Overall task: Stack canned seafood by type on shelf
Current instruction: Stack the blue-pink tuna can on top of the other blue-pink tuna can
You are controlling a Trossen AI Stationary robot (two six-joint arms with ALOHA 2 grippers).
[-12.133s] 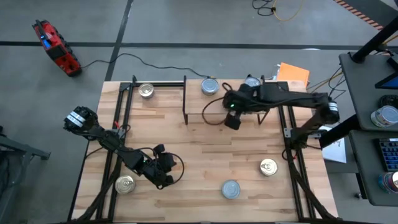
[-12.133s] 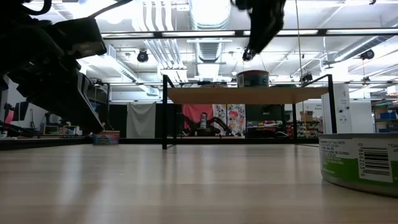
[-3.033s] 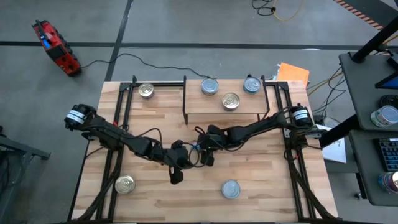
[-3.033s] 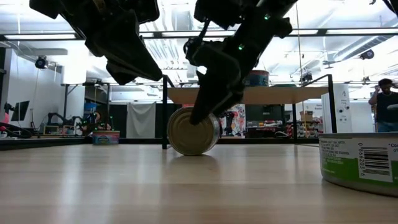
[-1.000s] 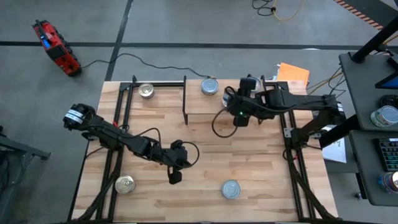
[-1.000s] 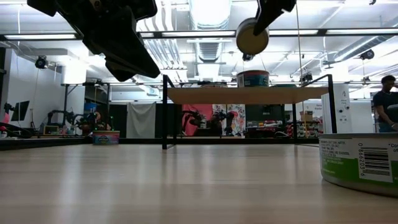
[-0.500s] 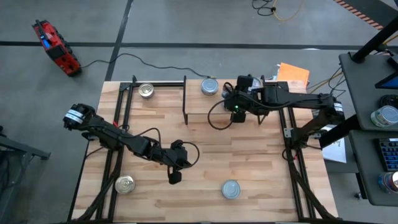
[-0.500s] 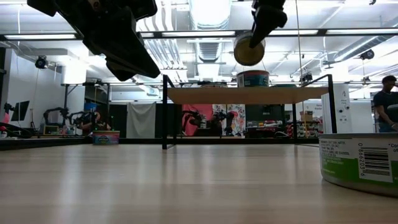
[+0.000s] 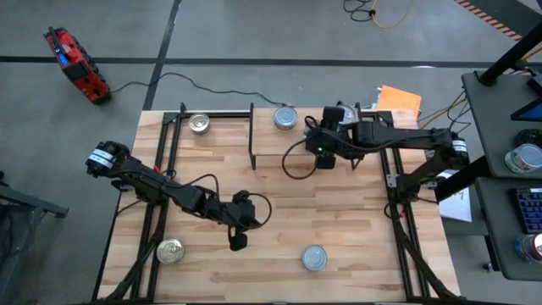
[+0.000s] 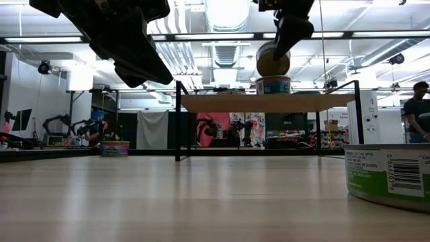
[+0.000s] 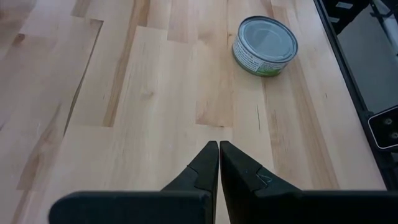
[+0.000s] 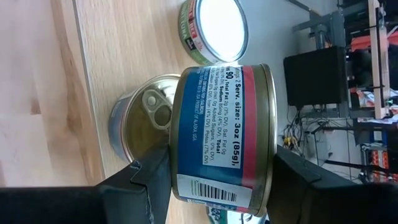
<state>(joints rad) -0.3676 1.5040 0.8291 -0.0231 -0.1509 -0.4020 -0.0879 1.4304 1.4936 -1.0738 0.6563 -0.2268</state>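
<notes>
My right gripper [image 9: 326, 146] is over the shelf [image 9: 279, 151], shut on a tin with a blue and red label [image 12: 217, 137]. The tin hangs just above a gold-topped tin [image 12: 144, 118] that stands on the shelf top [image 10: 222, 102]. A pale-topped tin [image 12: 211, 25] stands on the shelf beyond; I also see this pale-topped tin from above [image 9: 285, 118]. My left gripper [image 9: 236, 242] is shut and empty over the table's near middle. A pale blue tin [image 11: 264, 45] stands on the table ahead of it. My right gripper pinches the blue-labelled tin between its two fingers [image 12: 146, 186], one on each flat end [image 12: 268, 155]. The fingers come from above, pointing down. The tin [image 10: 272, 62] is turned on edge with its axis level, lifted clear, close over the shelf tin [image 10: 272, 85].
On the table stand a gold-topped tin [image 9: 199, 124] at the far left, another gold-topped one [image 9: 170, 251] at the near left and a pale blue one [image 9: 314, 257] near the front edge. A third tin [image 9: 342, 111] sits on the shelf's far right. A person [image 10: 418, 107] stands in the room behind.
My right gripper, now shut on the tin, has moved a little toward the table's far edge over the shelf. The tin has risen from the table to just over the tin standing on the shelf.
</notes>
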